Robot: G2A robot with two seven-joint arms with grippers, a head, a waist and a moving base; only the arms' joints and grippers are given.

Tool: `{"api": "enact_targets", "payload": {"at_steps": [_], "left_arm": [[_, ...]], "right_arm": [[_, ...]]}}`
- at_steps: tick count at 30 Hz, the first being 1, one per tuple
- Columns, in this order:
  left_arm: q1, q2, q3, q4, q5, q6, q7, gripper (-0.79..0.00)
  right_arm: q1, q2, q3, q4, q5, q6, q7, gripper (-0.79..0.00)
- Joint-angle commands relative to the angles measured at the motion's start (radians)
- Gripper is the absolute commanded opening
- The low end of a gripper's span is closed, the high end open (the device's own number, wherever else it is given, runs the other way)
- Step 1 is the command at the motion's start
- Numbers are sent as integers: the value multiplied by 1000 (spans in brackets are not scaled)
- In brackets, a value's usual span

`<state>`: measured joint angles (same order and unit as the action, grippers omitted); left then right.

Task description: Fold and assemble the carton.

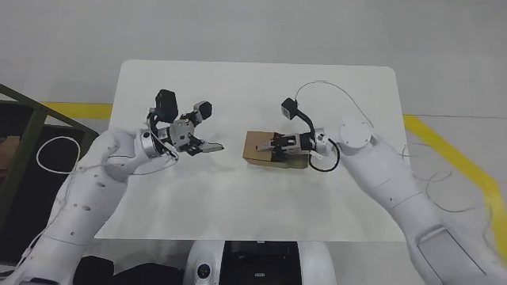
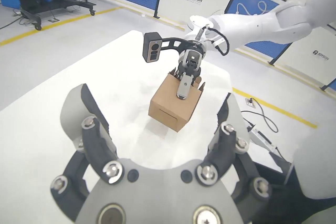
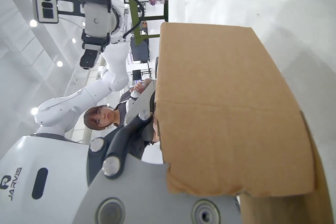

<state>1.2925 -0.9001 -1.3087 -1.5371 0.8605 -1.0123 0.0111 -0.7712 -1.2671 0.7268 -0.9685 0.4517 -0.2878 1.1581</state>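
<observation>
A small brown carton is held on its side above the middle of the white table. In the left wrist view the carton turns a closed end with a slot toward my left gripper, and its open, flapped end faces the right arm. My right gripper is shut on the carton's upper wall. One finger lies flat on top; the other is hidden inside. The carton panel fills much of the right wrist view. My left gripper hovers open a short way left of the carton, holding nothing.
Bare tabletop lies in front of and behind the carton. The table's near edge is close to the robot. A dark green frame stands off the table's left side. A thin cable loops above the right wrist.
</observation>
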Motion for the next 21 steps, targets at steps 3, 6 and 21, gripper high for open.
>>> {"api": "enact_targets", "payload": {"at_steps": [3,6,21], "left_arm": [[5,9,11,31,173,0,180,0],[4,16,25,48,265,0,276,0],[-77,42,166,139,666,0,612,0]], "right_arm": [[33,-33,-45,80,-5,-15,-17,-785],[52,-51,-64,121,-3,-23,-14,-496],[16,-26,20,99,-3,-64,25,0]]}}
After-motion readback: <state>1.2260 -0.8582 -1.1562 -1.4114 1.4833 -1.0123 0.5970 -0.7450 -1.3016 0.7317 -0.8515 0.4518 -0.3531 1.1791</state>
